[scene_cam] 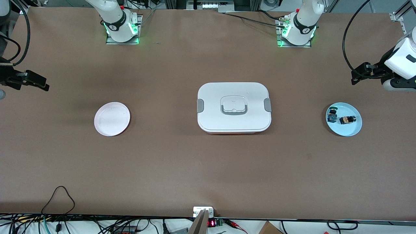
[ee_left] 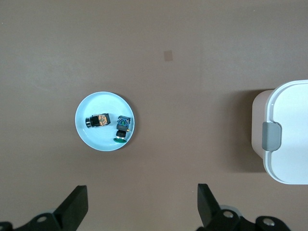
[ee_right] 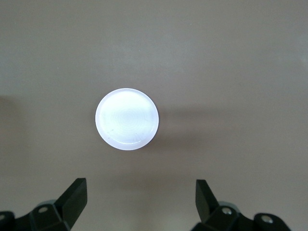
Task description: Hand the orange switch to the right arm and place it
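**Both hands wide and empty, the switch on its blue plate**

Here my left gripper [ee_left: 142, 209] hangs in the air above the table [scene_cam: 208, 169] at my left arm's end, its two black fingers spread as wide as they go with nothing between them. Below it, in my left wrist view, sits the light blue plate [ee_left: 96, 137]. Two small parts lie in that plate, just beside each other but apart. One is the orange switch [ee_left: 97, 121], lying on its side with its dark body and orange marking showing. The other is the small blue-and-green part [ee_left: 123, 129], which lies nearer the plate's rim.

My right gripper [ee_right: 139, 207] waits over the table at my right arm's end, its fingers likewise parted fully and holding nothing. Under it lies the white plate [ee_right: 126, 119], with nothing in it.

Between the two plates, at the middle of the table, stands the white lidded box [scene_cam: 234, 107]. Its lid is on, a grey clip sits at each short end, and a grey handle lies flat in a recess on top. What the box holds cannot be seen.
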Robot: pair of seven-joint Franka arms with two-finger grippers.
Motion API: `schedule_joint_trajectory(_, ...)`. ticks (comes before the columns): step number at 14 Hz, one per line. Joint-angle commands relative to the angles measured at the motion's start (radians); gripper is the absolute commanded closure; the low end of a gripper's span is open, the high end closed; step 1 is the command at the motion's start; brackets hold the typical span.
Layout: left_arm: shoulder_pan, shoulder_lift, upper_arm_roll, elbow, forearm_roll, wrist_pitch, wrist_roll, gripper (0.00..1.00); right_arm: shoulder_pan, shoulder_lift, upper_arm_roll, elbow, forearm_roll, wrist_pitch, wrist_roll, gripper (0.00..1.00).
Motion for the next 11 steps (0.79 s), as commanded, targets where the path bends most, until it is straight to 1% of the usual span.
schedule_joint_trajectory(1, -0.016, -0.021, 0.018, -0.014, -0.025, 0.010, -0.008, 0.00, -0.013, -0.009, 0.012, 0.008, 0.003, -0.015, 0.002, 0.00)
schedule_joint_trajectory(7, -0.016, -0.015, 0.016, -0.009, -0.025, -0.012, -0.017, 0.00, -0.013, -0.009, 0.012, 0.008, 0.003, -0.015, 0.000, 0.00)
schedule_joint_trajectory(9, -0.002, 0.011, 0.015, 0.037, -0.023, -0.052, -0.008, 0.00, -0.014, -0.009, 0.012, 0.008, 0.003, -0.015, 0.000, 0.00)
schedule_joint_trajectory(11, -0.002, 0.066, 0.016, 0.081, -0.012, -0.070, -0.009, 0.00, -0.013, -0.009, 0.012, 0.007, 0.003, -0.016, 0.000, 0.00)
